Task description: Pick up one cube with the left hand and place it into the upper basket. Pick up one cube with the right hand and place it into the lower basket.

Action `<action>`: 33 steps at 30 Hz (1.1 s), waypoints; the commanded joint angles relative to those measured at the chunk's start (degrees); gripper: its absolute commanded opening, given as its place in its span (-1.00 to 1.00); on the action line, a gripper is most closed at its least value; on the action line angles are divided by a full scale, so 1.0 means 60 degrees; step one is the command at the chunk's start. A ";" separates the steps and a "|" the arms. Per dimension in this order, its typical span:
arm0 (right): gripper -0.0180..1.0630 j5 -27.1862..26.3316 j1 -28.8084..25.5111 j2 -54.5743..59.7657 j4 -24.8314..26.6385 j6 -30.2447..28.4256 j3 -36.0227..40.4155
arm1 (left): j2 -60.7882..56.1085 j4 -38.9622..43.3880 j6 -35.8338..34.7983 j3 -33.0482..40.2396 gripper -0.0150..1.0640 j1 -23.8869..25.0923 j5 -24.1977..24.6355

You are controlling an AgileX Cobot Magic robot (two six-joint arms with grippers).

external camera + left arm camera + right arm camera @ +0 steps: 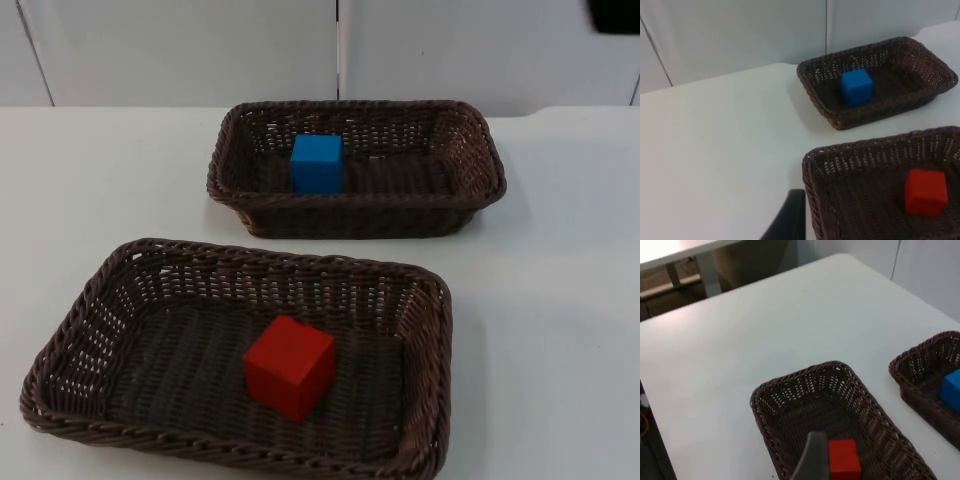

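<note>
A blue cube (317, 163) rests inside the upper brown wicker basket (360, 217), toward its left half. In the lower wicker basket (250, 258) a red cube (290, 366) lies near the middle. The left wrist view has the blue cube (856, 86) and the red cube (925, 192), each in its basket. My left gripper (787, 220) hangs over bare table beside the lower basket's rim (810, 165), apart from both cubes. My right gripper (812, 460) is held high, looking down on the red cube (844, 459) and the blue cube (951, 389). Neither holds a cube.
A black part of the right arm (615, 15) sits at the far right by the grey partition wall (180, 50). White table top (560, 300) spreads around both baskets. The table's edge (655, 405) and a table leg (710, 270) beyond it appear in the right wrist view.
</note>
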 commanded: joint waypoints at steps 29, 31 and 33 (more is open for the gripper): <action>0.33 0.2915 0.0066 -0.5022 -0.0611 0.0057 0.0900 | -0.2501 -0.0061 0.0000 0.1630 0.69 -0.0007 0.1328; 0.33 0.3276 0.0066 -0.5290 -0.0693 0.0168 0.0900 | -0.2501 -0.0124 0.0000 0.1804 0.69 -0.0007 0.1289; 0.33 0.3440 0.0066 -0.5385 -0.0742 0.0271 0.0900 | -0.2501 -0.0124 0.0000 0.1804 0.69 -0.0007 0.1289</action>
